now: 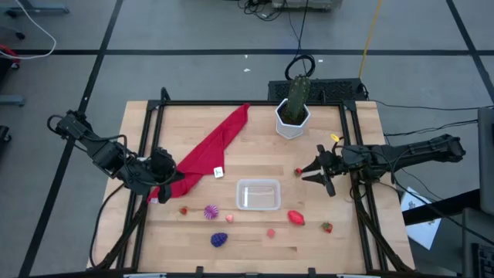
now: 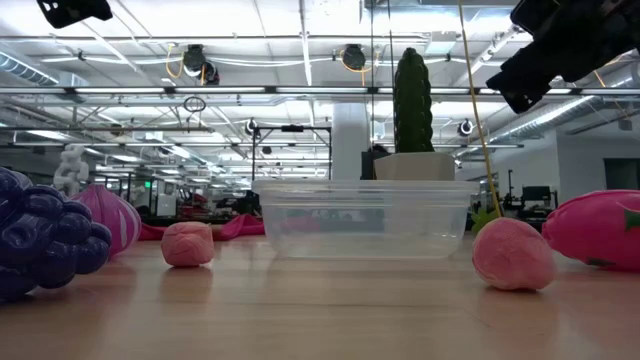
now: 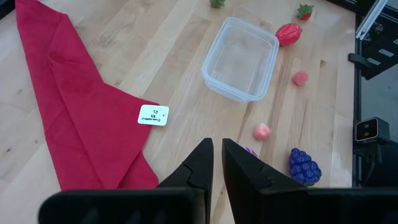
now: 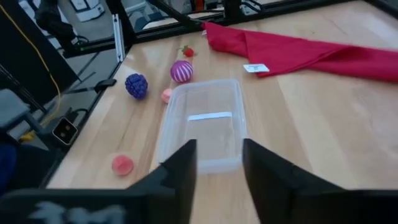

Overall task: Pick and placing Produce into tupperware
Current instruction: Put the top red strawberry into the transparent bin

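Tupperware, high view: clear tub (image 1: 258,194) sits empty on the table (image 1: 255,154), about midway front to back, a little right of centre.
Produce, high view: scattered around the tub, none inside. Purple grapes (image 1: 219,239) lie nearest the front; a striped purple ball (image 1: 211,211) and a pink piece (image 1: 228,218) lie left of the tub; a second pink piece (image 1: 271,232) lies in front of it; a red piece (image 1: 296,218) lies at its right front corner; a strawberry (image 1: 327,227) lies farther right; a tiny red bit (image 1: 298,172) lies beyond the tub; another small red bit (image 1: 184,209) lies far left.
Left gripper, high view: left gripper (image 1: 154,171) rests at the table's left edge over the near end of the red cloth (image 1: 208,154).
Right gripper, high view: right gripper (image 1: 315,172) hangs right of the tub, near the tiny red bit, fingers spread, holding nothing.
Pot, high view: white pot with cactus (image 1: 293,116) stands at the far edge.
Low view: tub (image 2: 365,218) stands in the middle, empty; pink pieces (image 2: 188,243) (image 2: 512,254) lie either side, grapes (image 2: 45,245) at far left, red piece (image 2: 595,228) at far right.
Left wrist view: fingers (image 3: 199,171) are pressed together, empty, above the table beside the cloth (image 3: 68,93).
Right wrist view: fingers (image 4: 183,165) stand apart, empty, with the tub (image 4: 202,121) just beyond them.
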`<action>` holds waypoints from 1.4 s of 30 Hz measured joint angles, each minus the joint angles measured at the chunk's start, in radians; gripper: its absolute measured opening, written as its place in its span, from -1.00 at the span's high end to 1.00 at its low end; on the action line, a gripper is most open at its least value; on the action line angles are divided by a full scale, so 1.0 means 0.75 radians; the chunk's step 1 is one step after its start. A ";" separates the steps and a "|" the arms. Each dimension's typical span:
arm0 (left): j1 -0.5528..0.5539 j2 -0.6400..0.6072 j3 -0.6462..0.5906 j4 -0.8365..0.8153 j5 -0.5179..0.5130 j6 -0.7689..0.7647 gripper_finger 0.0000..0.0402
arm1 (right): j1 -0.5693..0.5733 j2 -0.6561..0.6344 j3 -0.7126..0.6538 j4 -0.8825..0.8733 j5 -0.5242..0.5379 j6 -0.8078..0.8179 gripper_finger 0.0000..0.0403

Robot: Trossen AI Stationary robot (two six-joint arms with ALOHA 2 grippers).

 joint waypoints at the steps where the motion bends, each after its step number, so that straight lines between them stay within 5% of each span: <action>1: 0.000 0.000 0.000 0.000 0.000 0.000 0.81 | 0.000 0.000 0.000 -0.010 0.000 0.017 0.25; 8: 0.000 0.000 0.000 0.000 0.000 0.000 0.81 | 0.000 0.001 0.000 -0.125 0.000 -0.030 -0.30; 14: 0.000 0.000 0.000 0.001 -0.001 0.025 0.81 | 0.000 0.000 0.000 -0.174 0.001 -0.256 -0.53; 22: 0.000 0.000 0.000 0.001 -0.007 0.033 0.81 | -0.059 0.114 0.001 -0.322 0.006 -0.260 -0.57; 42: 0.000 -0.001 -0.001 0.001 -0.012 0.046 0.81 | -0.297 0.623 0.001 -0.179 0.007 -0.334 -0.57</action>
